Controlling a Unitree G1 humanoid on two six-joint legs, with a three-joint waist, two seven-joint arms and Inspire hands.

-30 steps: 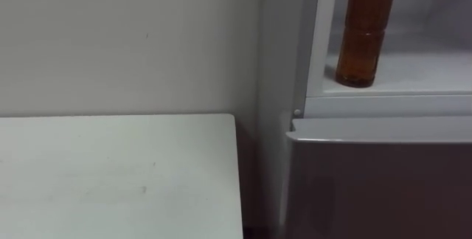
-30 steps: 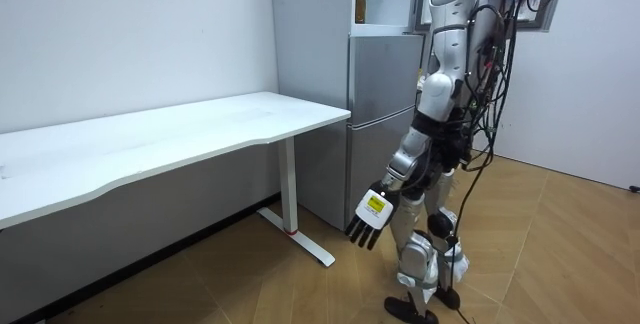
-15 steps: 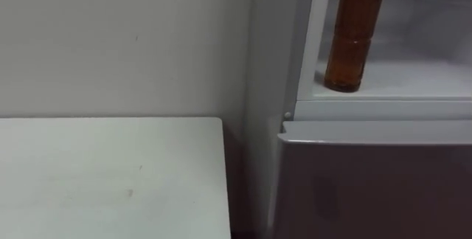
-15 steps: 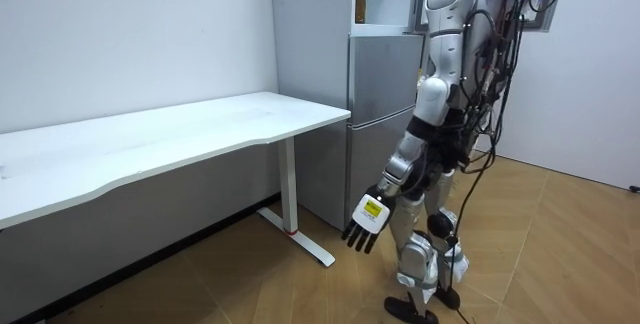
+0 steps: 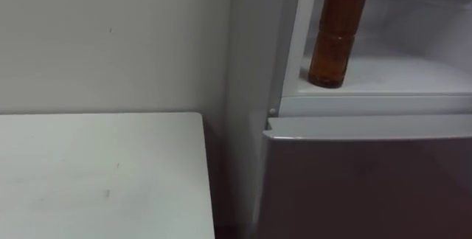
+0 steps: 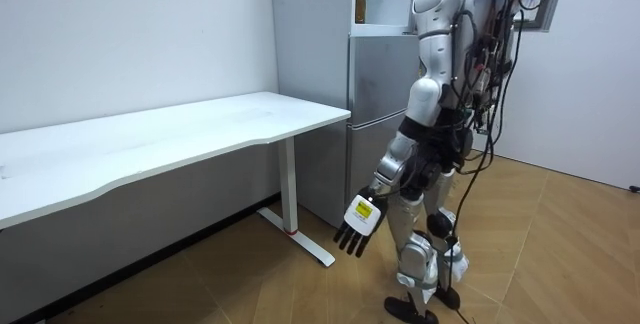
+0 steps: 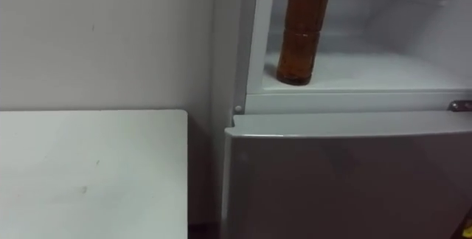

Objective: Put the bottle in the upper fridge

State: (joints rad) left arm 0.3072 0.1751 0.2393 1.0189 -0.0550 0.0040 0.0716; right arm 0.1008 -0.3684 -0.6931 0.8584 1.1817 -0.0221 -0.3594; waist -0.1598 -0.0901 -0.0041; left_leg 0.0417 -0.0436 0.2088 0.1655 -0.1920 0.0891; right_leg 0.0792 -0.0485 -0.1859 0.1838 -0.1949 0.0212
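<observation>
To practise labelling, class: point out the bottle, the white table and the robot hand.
bottle [image 5: 335, 40]: left eye view, mid body.
white table [image 5: 96, 172]: left eye view, bare top.
left robot hand [image 6: 358, 220]: room view, back of hand.

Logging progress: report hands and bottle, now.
Left hand open, hanging at its side. Bottle upright on the upper fridge shelf, no hand on it. Nothing in the way.

Silver-grey limbs, black cables, dark left hand [image 6: 356, 226], white tag.
</observation>
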